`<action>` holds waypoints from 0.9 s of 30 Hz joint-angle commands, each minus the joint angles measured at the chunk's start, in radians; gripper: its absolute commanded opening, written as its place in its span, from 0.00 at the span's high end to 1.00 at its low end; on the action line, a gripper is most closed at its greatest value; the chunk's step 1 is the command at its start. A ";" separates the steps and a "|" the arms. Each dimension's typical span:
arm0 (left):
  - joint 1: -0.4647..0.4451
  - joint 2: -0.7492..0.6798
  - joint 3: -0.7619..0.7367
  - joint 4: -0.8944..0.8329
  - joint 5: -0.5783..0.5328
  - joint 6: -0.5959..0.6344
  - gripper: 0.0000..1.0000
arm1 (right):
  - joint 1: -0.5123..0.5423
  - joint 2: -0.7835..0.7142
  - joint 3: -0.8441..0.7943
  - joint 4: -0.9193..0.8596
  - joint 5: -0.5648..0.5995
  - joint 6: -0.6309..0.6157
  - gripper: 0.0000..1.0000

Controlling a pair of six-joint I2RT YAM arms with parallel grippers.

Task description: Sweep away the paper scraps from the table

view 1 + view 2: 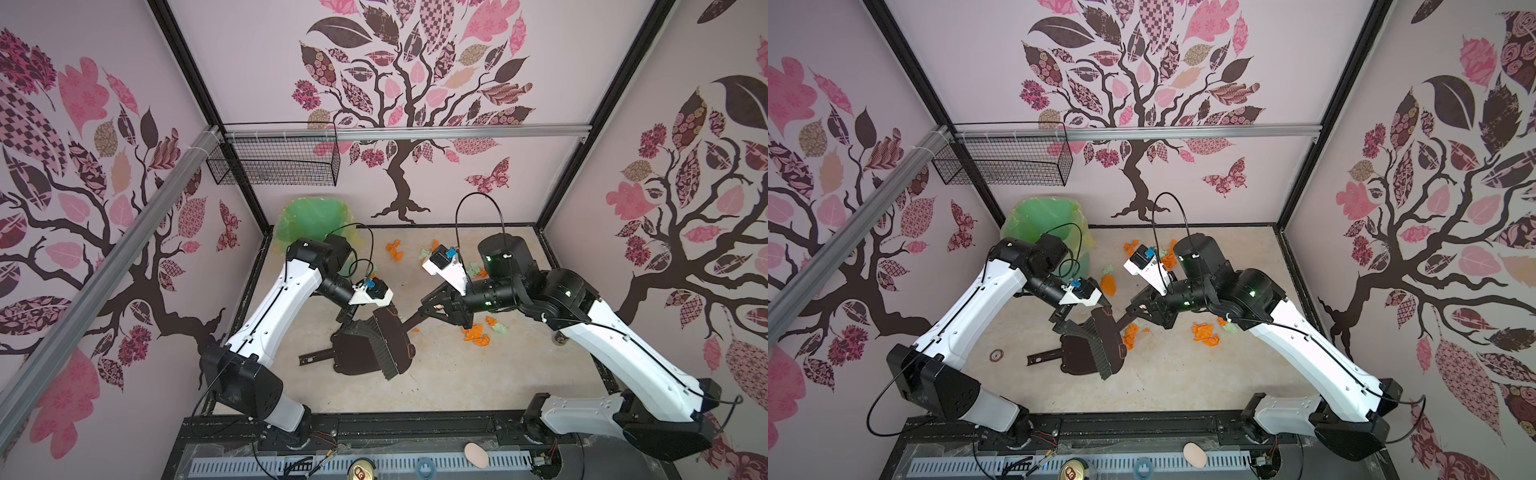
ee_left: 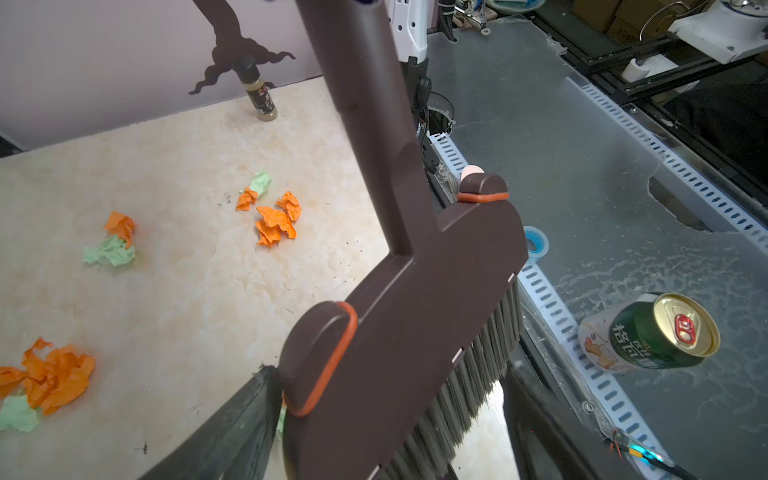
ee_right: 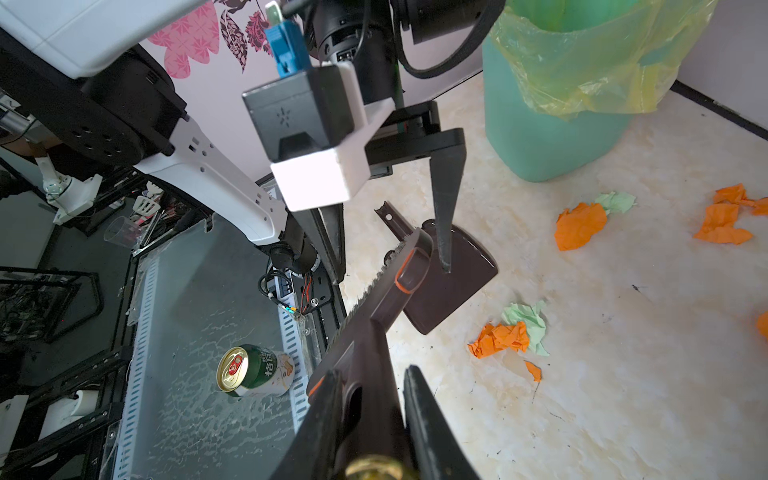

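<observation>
The table (image 1: 457, 374) holds paper scraps (image 1: 478, 334) around bin (image 1: 311, 220) and dustpan (image 1: 353, 357); right claw (image 3: 372, 374) grips the brush (image 2: 415, 311), left claw (image 3: 390, 274) gapes wide

The paper scraps (image 1: 477, 335) are orange and pale green, the table (image 1: 457, 382) beige, marble-patterned. The brush (image 2: 415, 316) is dark brown with 2 orange rings — the bin (image 3: 536, 141) green, its bag (image 3: 582, 62) yellow.

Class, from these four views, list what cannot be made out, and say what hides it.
- Dustpan: partly under the brush head in both top views.
- Bin's inside: the left arm covers its near side in both top views; the picture's edge cuts it off in the right wrist view.
- Bottle: mostly under the right arm in both top views; label unreadable, too small, in the left wrist view.
</observation>
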 commanded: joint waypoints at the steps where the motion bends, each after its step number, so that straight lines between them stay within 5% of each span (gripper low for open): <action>1: -0.018 0.050 0.051 -0.159 -0.023 -0.035 0.16 | 0.004 0.028 0.057 0.022 -0.021 -0.025 1.00; 9: -0.058 0.108 0.109 -0.159 -0.054 -0.082 0.53 | 0.008 0.060 0.072 0.032 0.032 -0.035 1.00; 16: -0.058 0.110 0.113 -0.159 -0.048 -0.084 1.00 | 0.009 0.066 0.052 0.037 0.091 -0.028 1.00; 24: -0.058 0.145 0.141 -0.159 -0.056 -0.113 0.92 | 0.010 0.050 0.037 0.013 0.075 -0.072 1.00; 27: -0.058 0.145 0.156 -0.158 -0.052 -0.118 0.65 | 0.010 0.049 0.037 -0.011 0.088 -0.090 1.00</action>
